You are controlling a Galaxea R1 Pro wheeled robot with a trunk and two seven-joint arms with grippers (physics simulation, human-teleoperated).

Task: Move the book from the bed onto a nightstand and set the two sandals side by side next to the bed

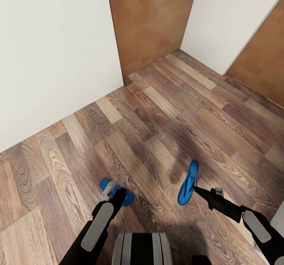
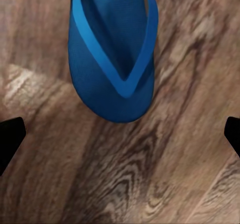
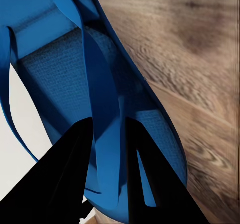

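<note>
Two bright blue sandals show on the wood-plank floor. One sandal (image 1: 105, 185) lies flat beneath my left gripper (image 1: 118, 194), partly covered by it. In the left wrist view that sandal (image 2: 112, 58) lies strap-up, and the left gripper (image 2: 120, 136) hovers over its toe end, open wide, with fingertips (image 2: 10, 134) at the picture's edges. My right gripper (image 1: 196, 188) is shut on the strap of the other sandal (image 1: 188, 183), which hangs tilted above the floor over its shadow. Up close, the black fingers (image 3: 72, 176) of the right gripper (image 3: 107, 156) pinch the strap of this sandal (image 3: 60, 78). The book, bed and nightstand are out of view.
A white wall (image 1: 51, 55) stands close at the left, and another white wall (image 1: 228, 20) at the back right. Brown wooden panels (image 1: 152, 20) fill the recess between them and the far right (image 1: 264, 67). Open floor (image 1: 157, 111) stretches ahead. My base (image 1: 142, 249) shows at the bottom.
</note>
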